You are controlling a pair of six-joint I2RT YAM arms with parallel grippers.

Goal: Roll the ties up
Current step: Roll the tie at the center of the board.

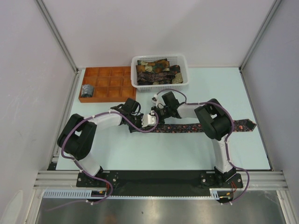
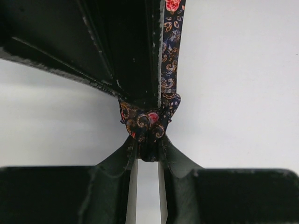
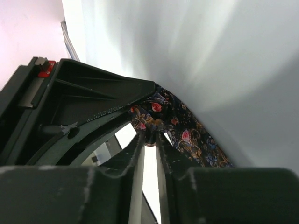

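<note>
A dark tie (image 1: 196, 126) with small pink-red flowers lies flat across the table, its pointed wide end (image 1: 251, 125) at the right. Both grippers meet at its narrow left end. My left gripper (image 1: 145, 120) (image 2: 147, 148) is shut on a small bunched wad of the tie (image 2: 148, 122), and the strip (image 2: 171, 51) runs away from it up the view. My right gripper (image 1: 159, 113) (image 3: 150, 140) pinches the same bunched end (image 3: 152, 119) from the other side, with the tie's length (image 3: 198, 142) trailing off to the lower right.
A white mesh basket (image 1: 183, 59) at the back holds several more patterned ties (image 1: 156, 71). To its left sits an orange compartment tray (image 1: 110, 79) with one rolled tie (image 1: 87, 90) in its near left cell. Frame posts and walls bound the table.
</note>
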